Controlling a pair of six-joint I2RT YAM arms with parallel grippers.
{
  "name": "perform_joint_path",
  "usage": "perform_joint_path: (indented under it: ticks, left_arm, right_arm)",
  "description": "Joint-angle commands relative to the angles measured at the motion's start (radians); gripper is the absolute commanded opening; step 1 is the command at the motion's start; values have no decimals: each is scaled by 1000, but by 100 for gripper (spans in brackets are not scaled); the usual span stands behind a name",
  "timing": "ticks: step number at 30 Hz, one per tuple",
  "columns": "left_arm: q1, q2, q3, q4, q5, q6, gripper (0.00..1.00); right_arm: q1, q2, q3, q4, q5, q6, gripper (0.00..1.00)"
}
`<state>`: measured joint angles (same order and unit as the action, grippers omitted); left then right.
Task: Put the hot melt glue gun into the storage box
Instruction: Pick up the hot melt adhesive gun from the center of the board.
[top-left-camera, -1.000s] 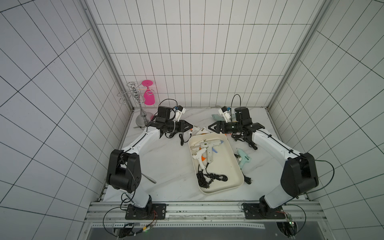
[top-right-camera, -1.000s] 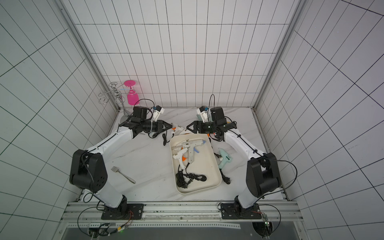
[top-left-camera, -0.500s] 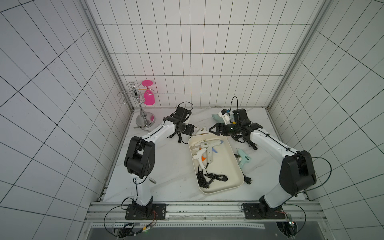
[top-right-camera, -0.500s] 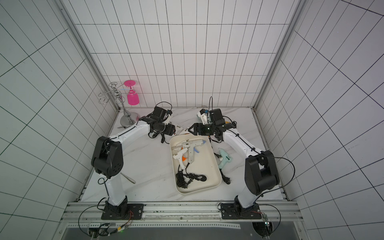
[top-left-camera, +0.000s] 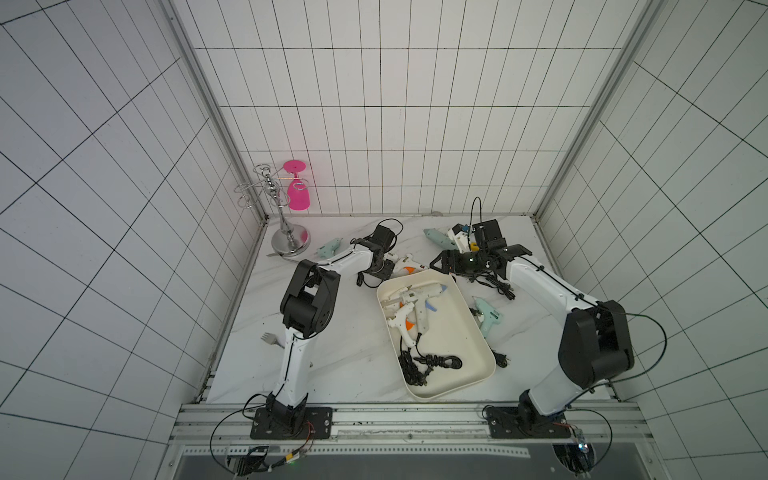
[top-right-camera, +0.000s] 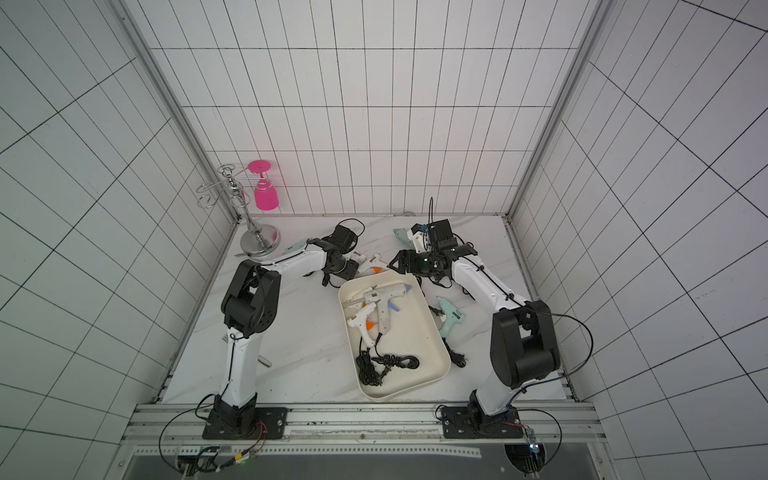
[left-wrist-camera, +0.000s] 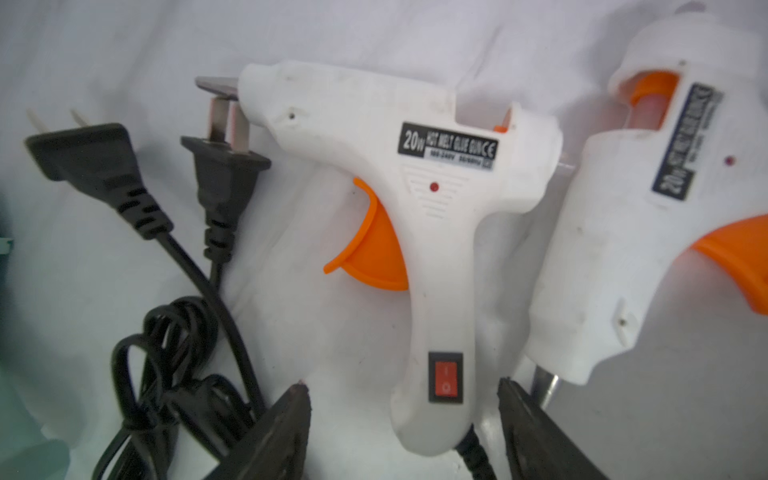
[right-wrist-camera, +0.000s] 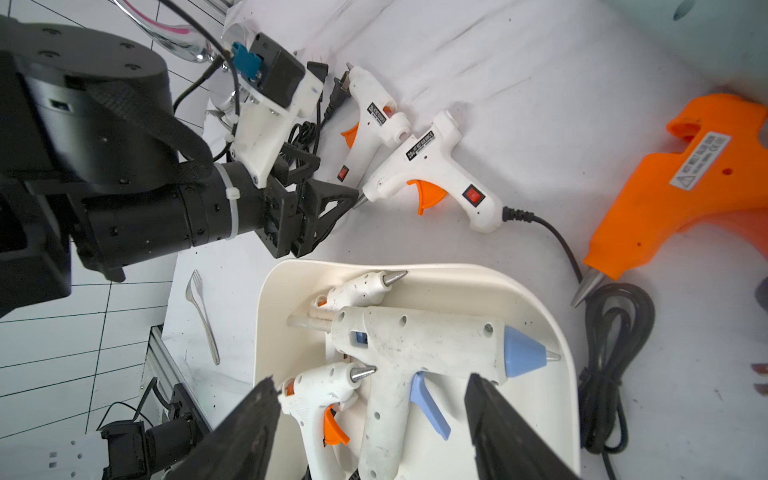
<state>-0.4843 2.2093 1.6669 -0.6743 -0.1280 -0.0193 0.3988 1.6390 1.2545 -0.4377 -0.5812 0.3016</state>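
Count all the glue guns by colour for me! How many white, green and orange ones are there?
White glue guns: 5 (3 lie in the storage box, 2 outside it)
Mint-green glue guns: 3
Orange glue gun: 1
Total: 9

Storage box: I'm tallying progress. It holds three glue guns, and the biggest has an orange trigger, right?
Not quite. The biggest glue gun in the storage box has a blue trigger, not orange, as the right wrist view shows. The count of three stands.
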Motion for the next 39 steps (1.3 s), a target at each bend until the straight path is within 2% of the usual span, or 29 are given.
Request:
perform_joint_path:
  ticks: [1, 6, 13, 20, 23, 31, 36, 39]
  left_arm:
    - [-7, 47, 46, -5, 19, 13, 72]
    - [-7, 85, 85, -17, 62, 12, 67]
    - [-8, 122, 107, -46, 65, 27, 52]
    - [-4, 169, 149, -92, 94, 23, 25]
    - [-1, 161, 153, -96, 106, 19, 17]
    - [10, -59, 117, -8, 150, 41, 11]
    - [22, -202, 105, 53, 244, 27, 10]
    - [34, -250, 105, 67, 353, 5, 10]
  right_arm:
    - [0, 26, 4, -42, 18, -18, 73]
    - [0, 44, 14, -51, 17, -22, 73]
    - [0, 57, 16, -54, 12, -23, 72]
    - [-2, 52, 22, -55, 18, -31, 71]
    - [-3, 41, 23, -58, 27, -37, 71]
    - [-13, 6, 16, -51, 53, -51, 72]
    - [-18, -18, 15, -28, 63, -50, 74]
    - [-26, -26, 25, -23, 63, -56, 74]
